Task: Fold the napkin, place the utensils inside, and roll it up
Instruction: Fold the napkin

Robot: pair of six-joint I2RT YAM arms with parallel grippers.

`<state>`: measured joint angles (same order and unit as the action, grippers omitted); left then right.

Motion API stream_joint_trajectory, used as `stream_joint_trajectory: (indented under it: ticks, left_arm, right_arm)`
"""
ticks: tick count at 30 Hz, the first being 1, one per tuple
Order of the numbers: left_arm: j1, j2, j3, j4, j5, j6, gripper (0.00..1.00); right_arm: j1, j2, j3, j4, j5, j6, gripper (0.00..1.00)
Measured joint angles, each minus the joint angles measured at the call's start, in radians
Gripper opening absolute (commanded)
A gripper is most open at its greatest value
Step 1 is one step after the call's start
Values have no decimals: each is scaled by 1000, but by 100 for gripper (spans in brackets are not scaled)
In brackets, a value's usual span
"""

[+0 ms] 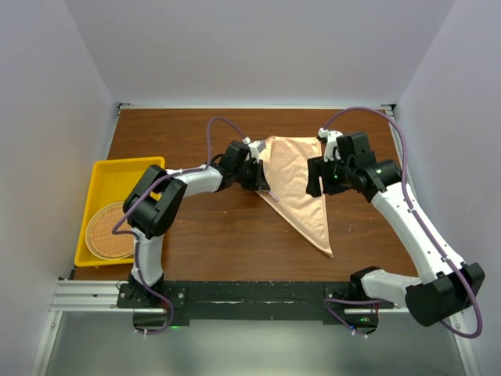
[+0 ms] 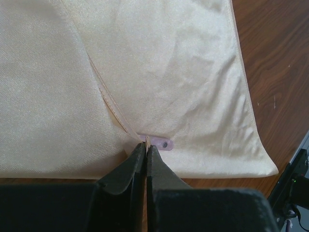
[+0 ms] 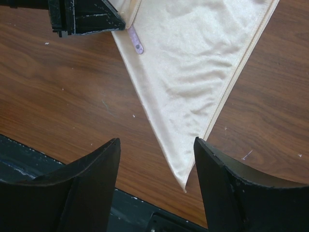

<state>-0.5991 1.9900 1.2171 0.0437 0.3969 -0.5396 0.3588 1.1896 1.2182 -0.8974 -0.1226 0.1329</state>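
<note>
Napkin [image 1: 296,184] folded to a triangle, tip pointing nearward; left end effector [image 2: 146,145] pinches its side hem, right end effector [image 3: 156,140] hangs wide, closer to that tip.

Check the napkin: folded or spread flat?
Folded. The napkin lies as a triangle, and a hemmed edge crosses diagonally over a lower layer.

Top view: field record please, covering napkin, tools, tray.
napkin: folded triangle, flat on table
left tool: shut on napkin's edge
right tool: open, above napkin, empty
lilac strip: holed, at left tool's tips; unidentifiable
tray: yellow, left side, wicker mat inside
</note>
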Motion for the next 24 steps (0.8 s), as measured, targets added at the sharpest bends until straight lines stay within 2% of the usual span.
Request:
stream_joint_trajectory:
  ticks: [8, 11, 16, 24]
  left_arm:
    - [0, 9, 2, 0, 13, 0, 13]
    - [0, 10, 4, 3, 19, -1, 16]
    - [0, 18, 18, 6, 23, -3, 18]
    - [0, 41, 51, 17, 47, -10, 51]
  right_arm:
    - [0, 0, -8, 2, -1, 9, 68]
    - [0, 0, -13, 5, -1, 18, 72]
    - [0, 5, -28, 9, -1, 69, 74]
    - [0, 14, -39, 16, -2, 112, 75]
